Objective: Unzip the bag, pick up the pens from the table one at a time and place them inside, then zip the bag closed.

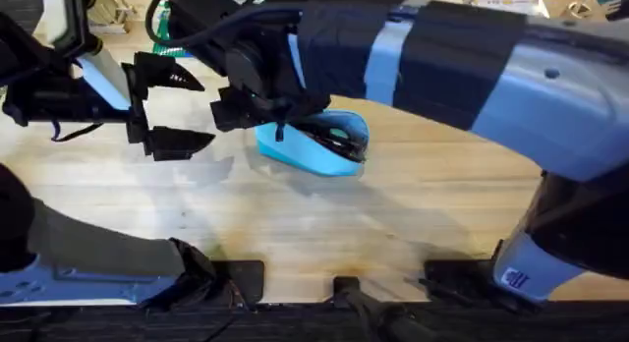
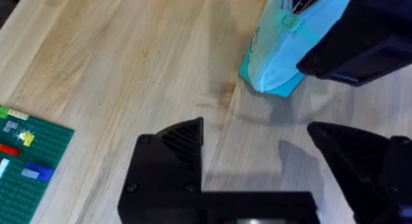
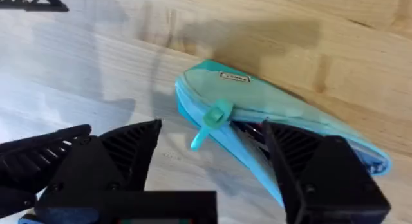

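Note:
The light-blue bag (image 1: 305,153) lies on the table (image 1: 393,214) near the middle, its zipper partly open. Dark slim pens (image 3: 250,129) show inside the slit. A teal zipper pull (image 3: 212,118) sticks out at the bag's near end. My right gripper (image 3: 212,130) hangs open over that end, one finger on each side of the pull, touching nothing. From above, the right gripper (image 1: 257,116) covers the bag's left end. My left gripper (image 1: 204,112) is open and empty just left of the bag. In its wrist view the left gripper (image 2: 254,127) faces the bag (image 2: 277,56) with bare wood between.
A green brick baseplate (image 2: 26,166) with small coloured bricks lies on the table to one side of the left gripper. The right arm (image 1: 462,67) stretches across the table's back half. Bare wood lies in front of the bag (image 1: 324,234).

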